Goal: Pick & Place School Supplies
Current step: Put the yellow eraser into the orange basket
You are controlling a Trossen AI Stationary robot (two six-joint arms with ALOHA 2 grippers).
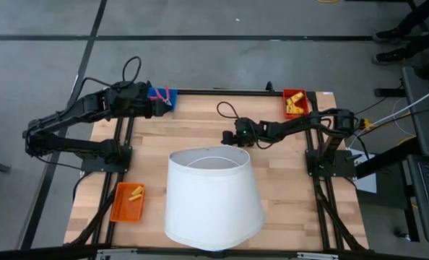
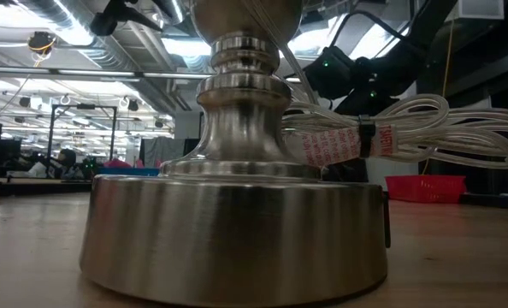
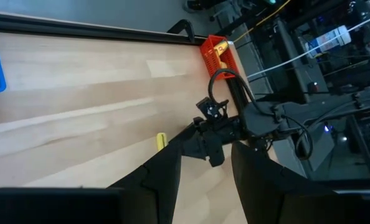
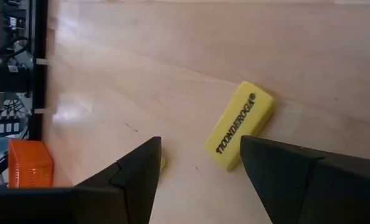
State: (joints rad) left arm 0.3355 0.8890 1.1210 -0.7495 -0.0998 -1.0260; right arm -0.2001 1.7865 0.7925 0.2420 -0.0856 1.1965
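Bright, even overhead light; soft shadows.

The lampshade (image 1: 213, 198) hides the table (image 1: 200, 123) beneath it. The yellow eraser (image 4: 240, 126) — one end behind the right gripper's finger (image 4: 309, 180) — lies partly hidden.

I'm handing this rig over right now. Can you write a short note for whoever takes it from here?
Right gripper: open, empty, hovering above the yellow eraser lying loose on the table.
Left gripper: empty, fingers apart, at the blue tray, which holds the pink-handled scissors.
Done: yellow pieces already sit in the red tray and orange tray.
Left: pick up the eraser and put it in a tray.
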